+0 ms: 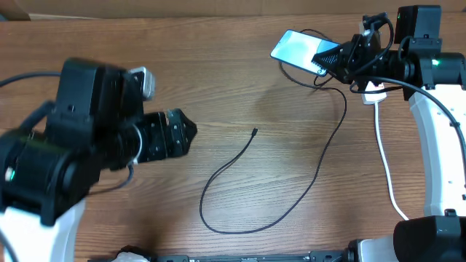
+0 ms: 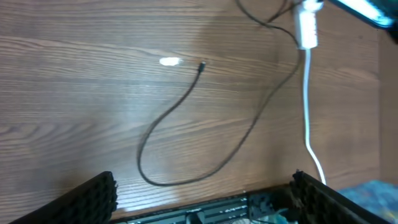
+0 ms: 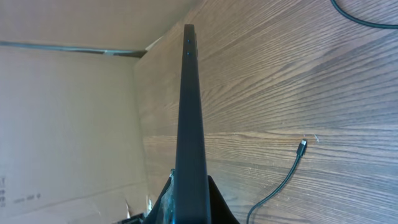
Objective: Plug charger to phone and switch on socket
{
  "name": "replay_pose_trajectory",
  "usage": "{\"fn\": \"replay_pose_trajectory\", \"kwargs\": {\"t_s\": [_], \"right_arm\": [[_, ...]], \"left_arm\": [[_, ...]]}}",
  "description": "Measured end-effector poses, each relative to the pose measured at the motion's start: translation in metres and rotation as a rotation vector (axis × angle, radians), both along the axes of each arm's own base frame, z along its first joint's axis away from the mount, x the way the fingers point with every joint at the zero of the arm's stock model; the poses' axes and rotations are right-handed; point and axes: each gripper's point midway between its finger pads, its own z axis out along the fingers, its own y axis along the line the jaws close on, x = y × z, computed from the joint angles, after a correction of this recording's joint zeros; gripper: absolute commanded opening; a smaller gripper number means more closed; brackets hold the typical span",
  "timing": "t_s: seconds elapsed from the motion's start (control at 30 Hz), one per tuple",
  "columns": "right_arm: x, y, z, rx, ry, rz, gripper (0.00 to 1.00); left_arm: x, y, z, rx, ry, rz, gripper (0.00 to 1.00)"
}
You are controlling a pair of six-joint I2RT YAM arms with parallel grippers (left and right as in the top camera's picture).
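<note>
Partly, right arm (image 1: pixel 419 69) covers socket (image 1: pixel 374 94); right fingers (image 3: pixel 219 208) clamp phone (image 1: pixel 295 47); charger (image 1: pixel 321 169) loose.

You are at a robot test bench of the lab or workshop kind. Identify it by three features:
- a bare wood-grain table (image 1: pixel 131 44)
- plain cardboard sheeting (image 3: pixel 68 124) standing along the table's far edge
- two black-and-white robot arms, the left arm (image 1: pixel 65 153) and the right arm (image 1: pixel 435 145), stationed at the near side beside a black base rail (image 1: pixel 255 256)
</note>
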Motion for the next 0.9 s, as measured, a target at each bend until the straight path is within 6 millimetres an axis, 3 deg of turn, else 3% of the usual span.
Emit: {"fn": "replay_pose_trajectory", "kwargs": {"t_s": [0.17,0.27,0.4,0.53,0.73,0.8,0.9], "right_arm": [[0.0,0.005,0.007,0.026,-0.036,0.038,0.04],[-0.001,0.01,0.014,0.059,-0.062,0.068,0.04],[-0.003,0.015,0.019,0.09,-0.072,0.095,0.04],[0.003,0.016,0.026,0.093,-0.122,0.105,0.04],[0.001,0.017,0.026,0.099,-0.117,0.111,0.04],[0.001,0.017,0.026,0.101,-0.117,0.112,0.04],[0.001,0.017,0.027,0.106,-0.112,0.107,0.04]], "left_arm": [[-0.038,0.0,0.025,-0.06,-0.092,-0.005,0.89],[-0.054,0.016,0.031,-0.064,-0.144,0.075,0.98],[-0.061,0.044,0.023,-0.035,-0.157,0.245,0.97],[-0.037,0.053,-0.004,0.024,-0.125,0.371,0.99],[0.011,0.045,-0.049,0.098,-0.09,0.433,1.0],[0.026,0.04,-0.052,0.09,-0.109,0.438,1.0],[0.052,0.029,-0.039,0.013,-0.188,0.455,1.0]]}}
